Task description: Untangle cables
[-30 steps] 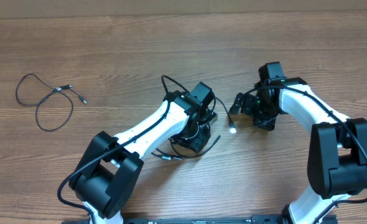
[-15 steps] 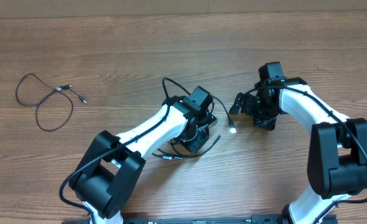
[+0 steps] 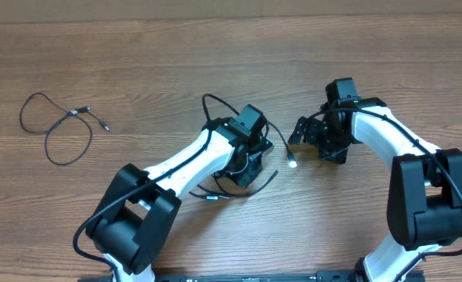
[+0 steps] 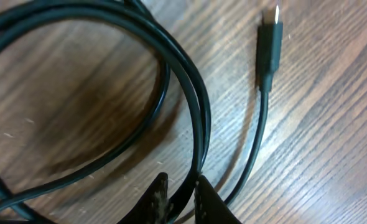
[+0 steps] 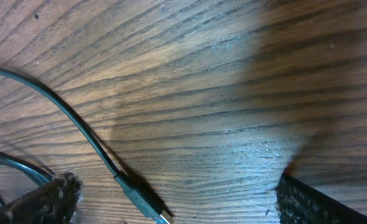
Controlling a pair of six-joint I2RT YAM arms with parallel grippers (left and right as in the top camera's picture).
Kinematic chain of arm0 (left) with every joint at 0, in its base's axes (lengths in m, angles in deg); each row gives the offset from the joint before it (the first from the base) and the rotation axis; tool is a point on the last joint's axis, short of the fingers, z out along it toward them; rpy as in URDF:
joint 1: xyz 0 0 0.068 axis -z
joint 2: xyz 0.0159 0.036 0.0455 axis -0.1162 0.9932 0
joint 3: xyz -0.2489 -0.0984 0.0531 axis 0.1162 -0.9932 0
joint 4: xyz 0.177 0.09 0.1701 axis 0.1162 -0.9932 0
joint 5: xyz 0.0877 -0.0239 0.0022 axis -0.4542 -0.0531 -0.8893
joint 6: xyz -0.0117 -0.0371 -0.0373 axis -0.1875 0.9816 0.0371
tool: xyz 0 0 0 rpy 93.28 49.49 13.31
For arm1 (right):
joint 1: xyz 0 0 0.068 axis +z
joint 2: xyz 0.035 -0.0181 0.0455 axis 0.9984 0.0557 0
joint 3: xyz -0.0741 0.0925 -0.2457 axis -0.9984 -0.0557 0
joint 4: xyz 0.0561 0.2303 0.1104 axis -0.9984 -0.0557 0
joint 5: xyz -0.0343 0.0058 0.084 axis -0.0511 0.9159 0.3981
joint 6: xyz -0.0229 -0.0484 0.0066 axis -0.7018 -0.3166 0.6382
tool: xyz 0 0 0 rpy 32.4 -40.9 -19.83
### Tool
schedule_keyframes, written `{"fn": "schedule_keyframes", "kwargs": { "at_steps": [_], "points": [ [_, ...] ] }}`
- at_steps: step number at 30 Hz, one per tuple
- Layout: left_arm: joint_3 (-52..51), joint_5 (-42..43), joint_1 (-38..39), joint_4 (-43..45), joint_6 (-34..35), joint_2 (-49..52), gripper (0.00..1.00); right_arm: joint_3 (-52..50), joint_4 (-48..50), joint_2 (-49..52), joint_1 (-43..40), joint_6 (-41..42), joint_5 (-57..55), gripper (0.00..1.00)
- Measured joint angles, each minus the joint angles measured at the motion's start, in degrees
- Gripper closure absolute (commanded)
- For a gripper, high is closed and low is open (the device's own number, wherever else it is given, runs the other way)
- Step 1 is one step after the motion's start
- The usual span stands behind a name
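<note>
The left gripper [image 4: 183,200] had its two dark pads pressed nearly together at the bottom centre of its wrist view. They pinched one strand of the tangled cables [image 3: 232,174] where it ran down into the narrow gap. The right gripper [image 5: 177,190] was spread wide and held nothing, with its rough, pitted pads in the lower corners of its frame. A cord came in from the left edge and ended in a silver-tipped plug [image 5: 145,204] between the pads, nearer the left one.

The step looked like drawing one strand free of the heap. It would go best with the pinch kept on that single strand and the pull made low and slow, so the loops could slide open rather than cinch. The free plug end seemed the sensible thing for the open fingers to take and lead outward.

The cords were thin, round and glossy black, limp enough to lie in a double loop across the upper left of the left wrist view. A stiffer straight plug [image 4: 269,43] lay at the upper right. From overhead, the tangle sat just below the frame's centre on the table [image 3: 215,63], matte brown with fine grain. A separate cable [image 3: 59,129] lay loosely looped at the far left, well apart.
</note>
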Motion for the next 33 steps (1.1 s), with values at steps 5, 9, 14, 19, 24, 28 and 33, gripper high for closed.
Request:
{"fn": "schedule_keyframes", "kwargs": {
  "at_steps": [5,9,14,19,24,28,33],
  "points": [
    [0.5,-0.2,-0.3,0.3,0.0,0.0,0.96,0.0,0.0,0.0,0.0,0.0,0.6,0.00],
    [0.6,-0.2,-1.1,0.2,0.0,0.0,0.96,0.0,2.9,0.0,-0.1,0.0,2.5,0.00],
    [3.7,-0.2,-3.0,-4.1,0.2,0.0,0.96,-0.5,2.8,0.0,-0.1,0.0,8.4,0.00],
    [8.7,-0.1,-4.1,-7.0,1.3,0.0,0.96,-0.7,2.2,0.3,0.4,0.0,15.9,0.00],
    [16.3,0.2,-5.3,-11.9,1.7,-0.1,0.96,-0.7,2.6,0.4,2.9,0.0,19.1,0.00],
    [24.7,1.8,-6.9,-16.6,1.7,-0.1,0.96,-0.7,5.7,0.5,4.9,0.8,20.8,0.00],
    [34.5,5.3,-8.4,-20.7,1.7,-0.8,0.96,-0.8,9.7,0.5,7.9,4.0,21.1,0.00]
  ]
}}
